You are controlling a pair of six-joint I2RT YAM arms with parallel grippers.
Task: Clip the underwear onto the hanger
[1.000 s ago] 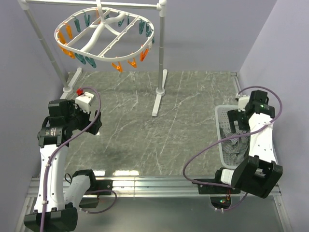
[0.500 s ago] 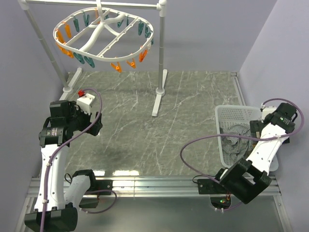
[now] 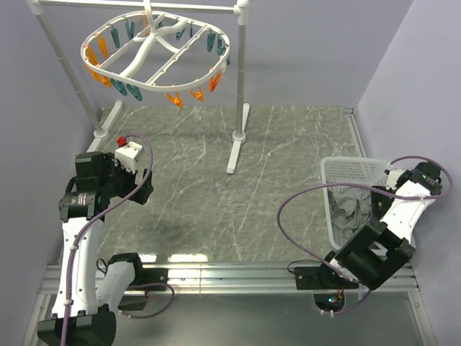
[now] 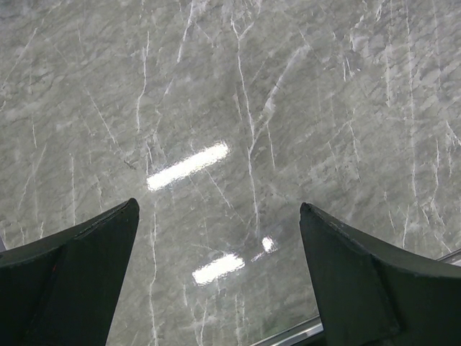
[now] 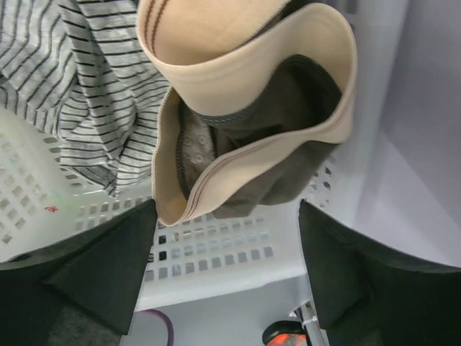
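The underwear [image 5: 245, 137], dark olive cloth with a beige waistband, lies bunched in the white basket [image 5: 216, 252]. My right gripper [image 5: 227, 209] is open just short of it, a finger on either side of the waistband's lower fold, nothing pinched. In the top view that gripper [image 3: 376, 204] dips into the basket [image 3: 346, 173] from its right side and hides the underwear. The hanger [image 3: 155, 54], a white oval ring with orange and teal clothespins [image 3: 175, 99], hangs at the far left. My left gripper [image 4: 217, 207] is open over bare marble, seen at the left [image 3: 140, 184].
A grey striped cloth [image 5: 86, 86] lies beside the underwear in the basket, also seen from above [image 3: 349, 213]. The white pole stand [image 3: 238, 108] that carries the hanger has a foot near the table's middle. Walls close in on both sides.
My right wrist has shifted a little toward the basket's right side, and the gripper now points down into the basket. The left arm has hardly moved.
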